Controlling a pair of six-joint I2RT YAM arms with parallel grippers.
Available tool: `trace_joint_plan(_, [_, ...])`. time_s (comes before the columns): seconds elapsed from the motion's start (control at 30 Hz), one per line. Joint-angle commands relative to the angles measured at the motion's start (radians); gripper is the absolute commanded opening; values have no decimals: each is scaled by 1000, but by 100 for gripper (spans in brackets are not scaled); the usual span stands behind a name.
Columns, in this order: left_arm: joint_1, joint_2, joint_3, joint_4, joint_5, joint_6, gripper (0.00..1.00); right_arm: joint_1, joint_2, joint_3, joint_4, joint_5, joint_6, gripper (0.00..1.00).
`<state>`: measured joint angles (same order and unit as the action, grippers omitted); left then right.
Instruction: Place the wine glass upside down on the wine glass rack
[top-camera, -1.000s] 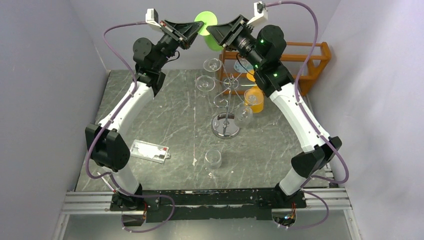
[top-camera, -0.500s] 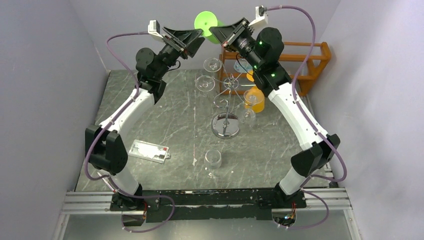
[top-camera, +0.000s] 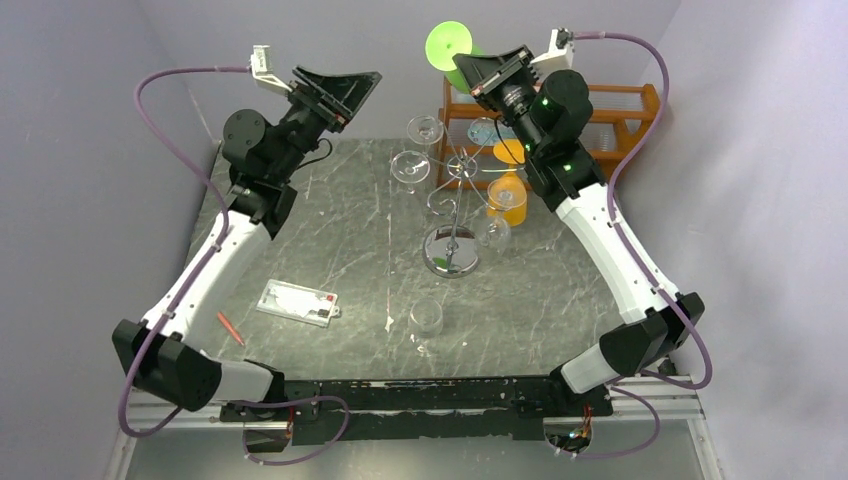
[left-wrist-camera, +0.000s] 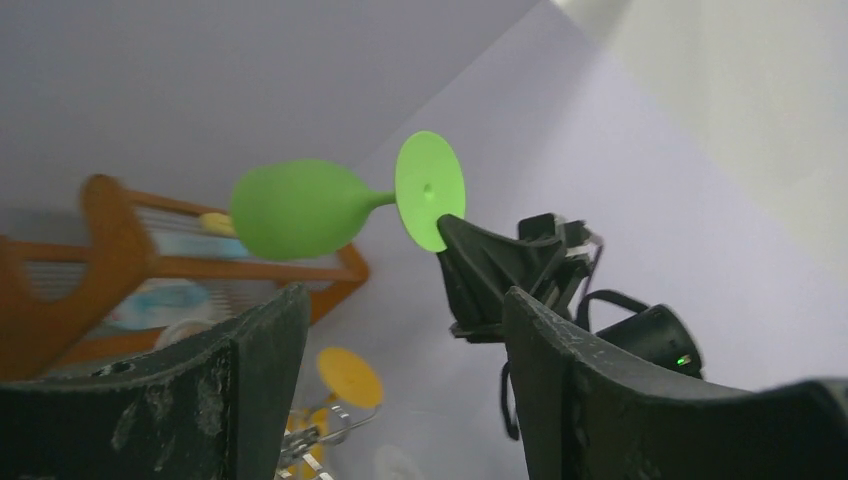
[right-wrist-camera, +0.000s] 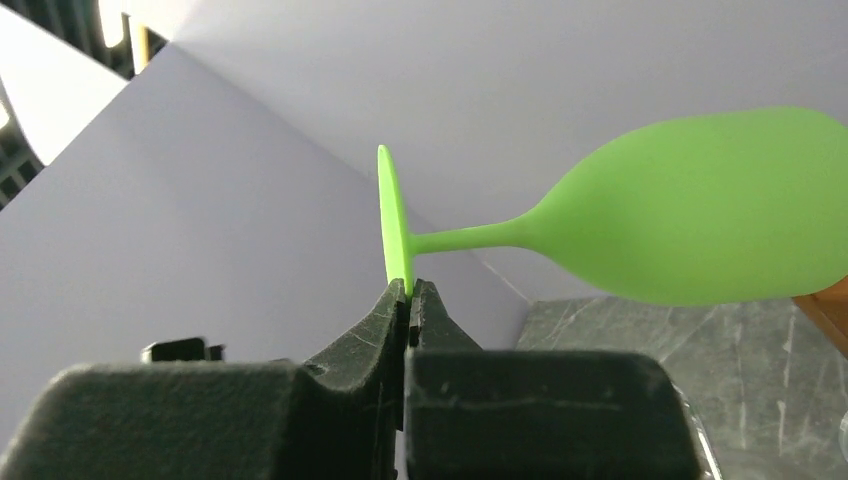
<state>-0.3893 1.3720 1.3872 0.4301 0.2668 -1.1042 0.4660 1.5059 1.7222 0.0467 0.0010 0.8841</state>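
Observation:
A green wine glass (right-wrist-camera: 710, 205) lies sideways in the air, and my right gripper (right-wrist-camera: 410, 290) is shut on the rim of its round foot (right-wrist-camera: 393, 220). In the top view that foot (top-camera: 447, 42) sits high at the back wall, just off the right gripper (top-camera: 462, 65). My left gripper (top-camera: 365, 85) stands open and empty, well to the left of the glass. From the left wrist the green glass (left-wrist-camera: 295, 208) floats beyond the open left gripper (left-wrist-camera: 400, 300). The chrome wine glass rack (top-camera: 450, 195) stands mid-table on its shiny disc base (top-camera: 452, 252).
Clear glasses (top-camera: 408, 165) hang from the rack, beside an orange glass (top-camera: 508, 197). A brown wooden shelf rack (top-camera: 610, 120) stands at the back right. A clear glass (top-camera: 426, 318), a clear plastic box (top-camera: 297, 302) and a red pen (top-camera: 230, 328) lie nearer the front.
My left gripper opened, released the green glass and drew back to the left. The right gripper shut on the foot and carried the glass slightly right.

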Motion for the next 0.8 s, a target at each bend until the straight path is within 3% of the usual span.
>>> trace_joint_plan(0.0, [6, -72, -23, -203, -61, 250, 74, -20, -9, -45, -38, 53, 52, 0])
trace_joint_plan(0.17, [5, -153, -34, -400, -152, 472, 73, -32, -27, -118, -38, 46, 98, 0])
trace_joint_plan(0.3, [5, -220, -76, -512, -255, 562, 73, -36, -21, -137, -44, 52, 116, 0])
trace_joint_plan(0.77, [5, -277, -126, -606, -367, 645, 75, -35, -71, -217, -137, 81, 214, 0])
